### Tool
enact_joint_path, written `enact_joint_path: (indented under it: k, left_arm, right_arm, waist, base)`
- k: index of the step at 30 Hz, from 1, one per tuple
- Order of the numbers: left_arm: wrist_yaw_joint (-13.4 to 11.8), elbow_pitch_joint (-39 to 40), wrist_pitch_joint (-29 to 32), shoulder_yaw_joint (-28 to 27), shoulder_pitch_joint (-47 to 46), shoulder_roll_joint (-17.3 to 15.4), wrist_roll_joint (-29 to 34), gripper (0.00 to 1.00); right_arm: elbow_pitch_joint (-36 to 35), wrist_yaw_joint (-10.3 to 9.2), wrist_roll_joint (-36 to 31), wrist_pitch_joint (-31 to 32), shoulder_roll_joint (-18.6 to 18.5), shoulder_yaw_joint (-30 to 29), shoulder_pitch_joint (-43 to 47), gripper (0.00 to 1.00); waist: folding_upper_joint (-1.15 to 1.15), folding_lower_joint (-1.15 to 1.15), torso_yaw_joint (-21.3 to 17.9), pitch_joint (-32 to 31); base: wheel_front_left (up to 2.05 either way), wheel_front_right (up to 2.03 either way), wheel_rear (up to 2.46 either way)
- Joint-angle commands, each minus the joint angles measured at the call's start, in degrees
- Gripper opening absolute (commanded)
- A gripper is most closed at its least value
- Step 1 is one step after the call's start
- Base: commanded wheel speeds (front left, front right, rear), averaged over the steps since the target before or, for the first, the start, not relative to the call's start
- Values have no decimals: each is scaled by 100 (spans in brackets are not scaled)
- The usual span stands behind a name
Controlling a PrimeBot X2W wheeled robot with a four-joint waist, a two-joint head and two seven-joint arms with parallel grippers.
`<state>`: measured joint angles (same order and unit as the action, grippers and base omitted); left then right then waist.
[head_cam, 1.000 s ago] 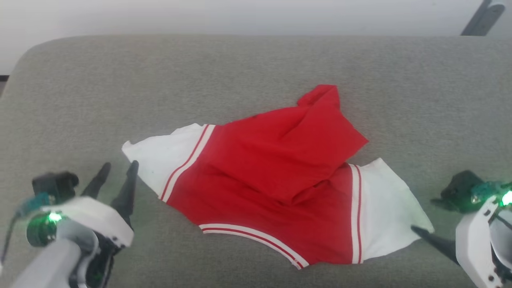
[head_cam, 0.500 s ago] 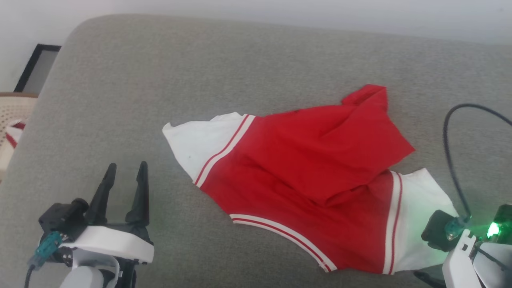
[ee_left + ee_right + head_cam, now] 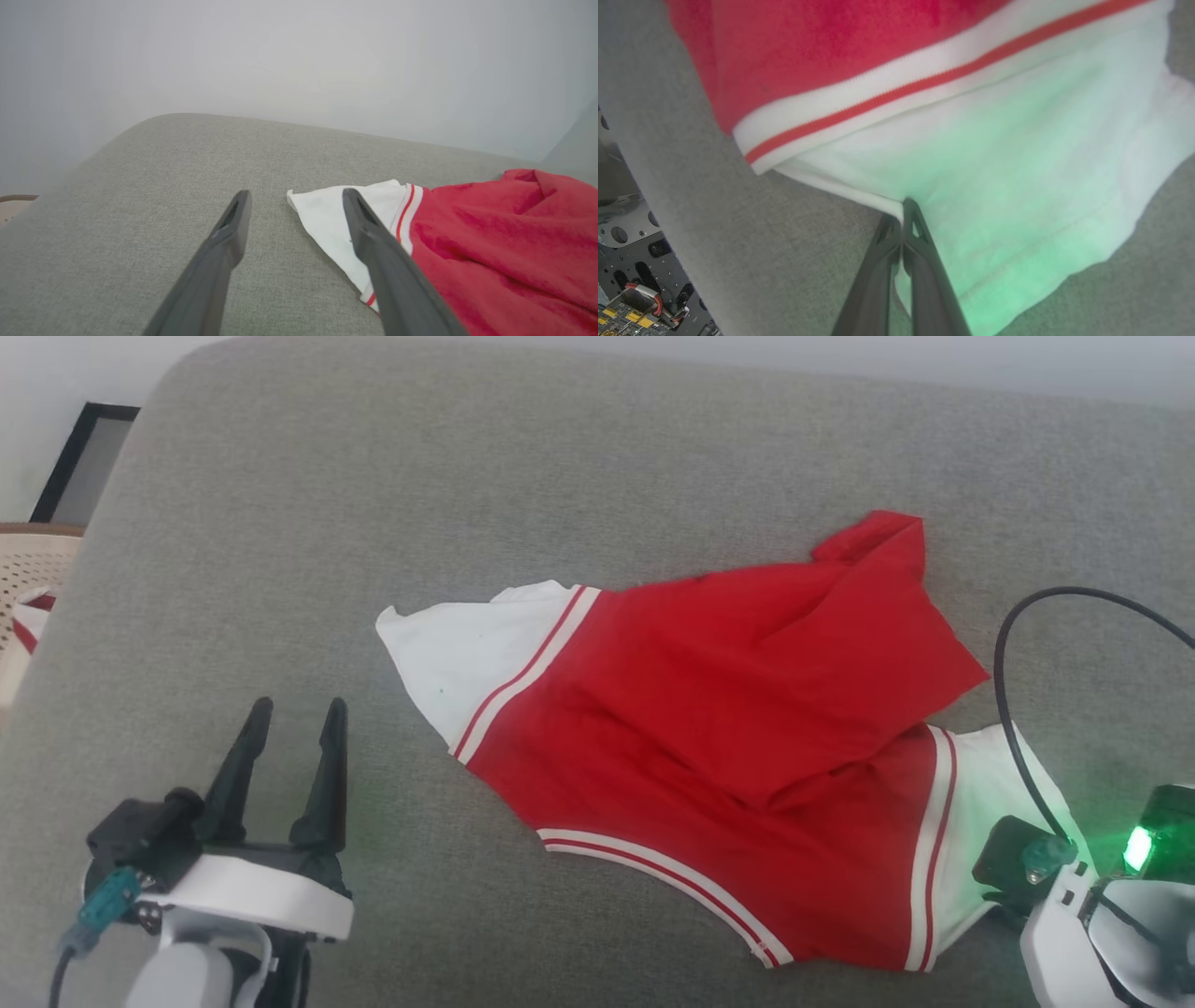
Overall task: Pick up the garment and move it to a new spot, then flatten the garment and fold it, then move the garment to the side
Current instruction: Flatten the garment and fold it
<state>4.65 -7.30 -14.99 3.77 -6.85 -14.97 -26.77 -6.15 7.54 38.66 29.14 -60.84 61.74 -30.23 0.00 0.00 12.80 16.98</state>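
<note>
Shirt point(image 3: 709, 728) lies sleeve-to-sleeve across the cushion point(image 3: 467, 476): right gripper point(image 3: 903, 219) fingers pinch one white sleeve point(image 3: 1017, 177); left gripper point(image 3: 299, 707), fingers spread, near the other.

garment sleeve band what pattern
The band is white with a thin red stripe; right wrist view.

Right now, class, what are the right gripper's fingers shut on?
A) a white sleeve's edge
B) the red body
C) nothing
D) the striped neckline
A: in the right wrist view the right gripper has its fingers pressed together on the white sleeve edge of the garment.
</note>
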Motion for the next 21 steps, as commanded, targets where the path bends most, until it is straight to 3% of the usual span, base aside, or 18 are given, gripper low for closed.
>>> enact_joint_path:
  k: [1, 3, 6, 9, 12, 14, 17, 21]
  left_arm:
    - [58, -40, -26, 26, -112, -83, 89, 100]
    - [139, -103, 4, 114, -298, -240, 105, 100]
    - [249, -167, 537, 439, -690, -643, -84, 100]
    - [280, -95, 1663, 1106, -1232, -1202, -660, 100]
    - [281, -67, 3146, 1652, -1730, -1764, -1802, 100]
    - [276, -241, 4083, 1725, -2046, -2083, -2384, 100]
    - [261, -446, 5346, 1766, -2339, -2186, -3201, 100]
    - [95, -638, 6286, 1763, -2617, -2207, -3826, 100]
  right_arm:
    - [160, -10, -23, 20, 105, 195, 67, 0]
    - [232, -11, -20, -36, 140, 242, -28, 0]
    - [311, -12, -35, -74, 166, 288, -180, 0]
    - [363, -33, -69, -95, 200, 304, -350, 0]
    - [380, -39, -91, -67, 267, 339, -524, 0]
    - [391, -47, -129, -55, 337, 383, -656, 0]
    - [422, -49, -127, -75, 436, 445, -797, 0]
    - [474, -57, -137, -79, 491, 492, -950, 0]
  waist:
    - [0, 0, -42, 21]
    - [0, 0, -96, 48]
    - [0, 0, -174, 103]
    - [0, 0, -233, 188]
    - [0, 0, -309, 292]
    - [0, 0, -382, 371]
    - [0, 0, -473, 475]
    - [0, 0, -566, 638]
  base:
    - [0, 0, 0]
    - [0, 0, 0]
    - [0, 0, 0]
    - [0, 0, 0]
    - [0, 0, 0]
    - [0, 0, 0]
    - [0, 0, 0]
    - [0, 0, 0]
